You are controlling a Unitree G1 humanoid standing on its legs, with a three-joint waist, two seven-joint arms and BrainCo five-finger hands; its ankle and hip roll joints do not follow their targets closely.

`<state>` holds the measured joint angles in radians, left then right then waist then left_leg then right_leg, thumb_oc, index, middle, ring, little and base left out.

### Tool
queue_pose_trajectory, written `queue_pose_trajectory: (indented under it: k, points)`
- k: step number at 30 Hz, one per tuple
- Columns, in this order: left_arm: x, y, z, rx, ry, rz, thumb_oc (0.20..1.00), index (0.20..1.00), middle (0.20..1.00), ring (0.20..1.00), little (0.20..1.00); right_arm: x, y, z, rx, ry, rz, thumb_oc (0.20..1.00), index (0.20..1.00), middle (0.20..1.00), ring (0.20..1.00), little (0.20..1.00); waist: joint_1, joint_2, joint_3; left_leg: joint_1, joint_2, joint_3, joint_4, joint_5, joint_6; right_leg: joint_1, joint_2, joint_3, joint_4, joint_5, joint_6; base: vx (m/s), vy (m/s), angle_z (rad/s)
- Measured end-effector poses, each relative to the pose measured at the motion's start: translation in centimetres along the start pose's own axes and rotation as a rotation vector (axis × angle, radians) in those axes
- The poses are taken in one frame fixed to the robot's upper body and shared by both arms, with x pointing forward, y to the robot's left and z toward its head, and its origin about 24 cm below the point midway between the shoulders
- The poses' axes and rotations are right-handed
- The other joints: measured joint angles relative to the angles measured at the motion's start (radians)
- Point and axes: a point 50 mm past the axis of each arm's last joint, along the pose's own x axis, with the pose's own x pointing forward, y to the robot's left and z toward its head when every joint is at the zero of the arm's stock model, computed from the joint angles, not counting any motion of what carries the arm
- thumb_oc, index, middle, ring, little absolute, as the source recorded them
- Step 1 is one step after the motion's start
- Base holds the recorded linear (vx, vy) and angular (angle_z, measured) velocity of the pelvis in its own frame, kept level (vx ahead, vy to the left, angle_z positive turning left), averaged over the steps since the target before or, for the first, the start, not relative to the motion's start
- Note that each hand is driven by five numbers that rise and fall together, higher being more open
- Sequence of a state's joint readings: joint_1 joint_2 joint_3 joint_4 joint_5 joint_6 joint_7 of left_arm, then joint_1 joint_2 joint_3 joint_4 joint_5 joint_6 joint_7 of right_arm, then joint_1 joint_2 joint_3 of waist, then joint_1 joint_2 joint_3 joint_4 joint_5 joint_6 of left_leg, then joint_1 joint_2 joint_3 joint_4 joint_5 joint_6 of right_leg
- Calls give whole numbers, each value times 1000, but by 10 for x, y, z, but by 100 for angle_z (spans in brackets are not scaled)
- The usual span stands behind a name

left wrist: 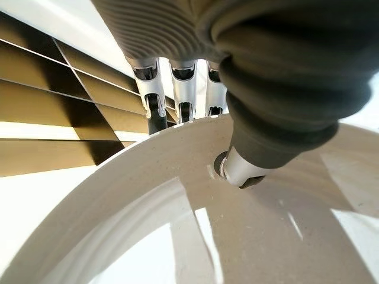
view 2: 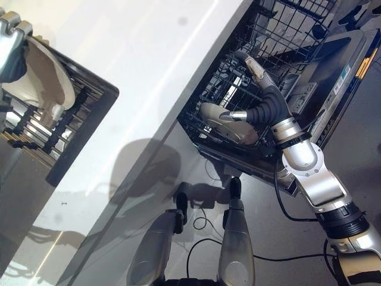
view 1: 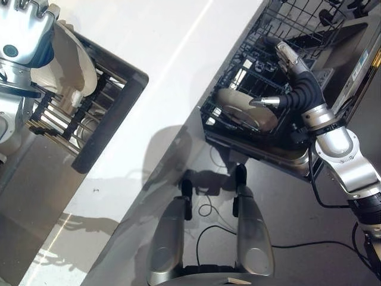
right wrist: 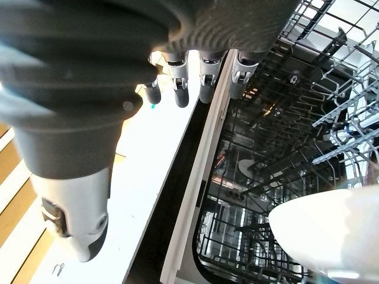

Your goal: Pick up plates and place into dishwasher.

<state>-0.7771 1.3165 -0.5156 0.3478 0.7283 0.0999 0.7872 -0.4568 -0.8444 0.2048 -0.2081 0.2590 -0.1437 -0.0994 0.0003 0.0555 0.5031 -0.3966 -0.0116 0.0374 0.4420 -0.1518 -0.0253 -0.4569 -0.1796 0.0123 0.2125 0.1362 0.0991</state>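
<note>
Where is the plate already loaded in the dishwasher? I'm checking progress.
In the left eye view, at right, the plate lies in the dishwasher's lower rack, at its near end, beside the right robot hand, whose fingers are straight.

One round white ceramic plate (view 1: pixel 71 59) stands on edge in the dark slatted drying rack (view 1: pixel 110 113) at far left. Another white plate (view 1: pixel 241 107) lies tilted in the black wire dishwasher basket (view 1: pixel 262 53) at far right.

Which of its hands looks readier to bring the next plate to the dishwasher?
The left hand, probably: its fingers and thumb already pinch the rim of a white plate standing in the drying rack. The right hand is open over the dishwasher rack, beside a plate already there.
</note>
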Motion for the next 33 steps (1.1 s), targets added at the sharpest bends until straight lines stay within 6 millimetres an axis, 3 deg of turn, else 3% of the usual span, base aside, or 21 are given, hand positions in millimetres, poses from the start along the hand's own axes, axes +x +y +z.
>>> queue_pose_trajectory:
  k: [4,11,15,23,28,33]
  points:
    - [-8,4,-3,-14,28,35,200,200,200,200,200,-6,2,-5,10,23,6,1000,1000,1000,1000,1000,18,1,-1,54,5,-6,-33,3,-5,42,0,-15,-1,-12,-1,55,-43,3]
    - [-29,16,-32,0,210,118,200,200,200,200,200,-13,-5,-4,13,23,-10,1000,1000,1000,1000,1000,45,24,-25,153,11,-26,-90,6,-10,140,2,-44,-29,-35,-8,62,-50,7]
    - [-48,14,-40,-26,344,133,200,200,200,200,200,-22,-3,-9,24,48,5,1000,1000,1000,1000,1000,58,42,-102,194,12,-38,-130,10,-14,183,6,-63,-63,-34,-3,60,-76,7]
    - [-93,6,-45,-55,518,144,200,200,200,200,200,-44,10,-22,95,108,37,1000,1000,1000,1000,1000,66,30,-244,314,29,-41,-243,26,-25,278,23,-78,-115,-53,-5,41,-76,0]
    - [-111,0,-27,-246,666,195,200,200,200,200,200,-45,14,-16,121,58,42,1000,1000,1000,1000,1000,71,14,-301,362,46,-44,-296,42,-35,315,37,-85,-135,-58,-9,-2,-159,2]
    - [-111,0,6,-471,692,230,200,200,200,200,200,-36,24,15,225,-126,32,1000,1000,1000,1000,1000,73,-31,-338,405,64,-69,-355,68,-52,357,57,-113,-166,-59,-23,-32,-171,13]
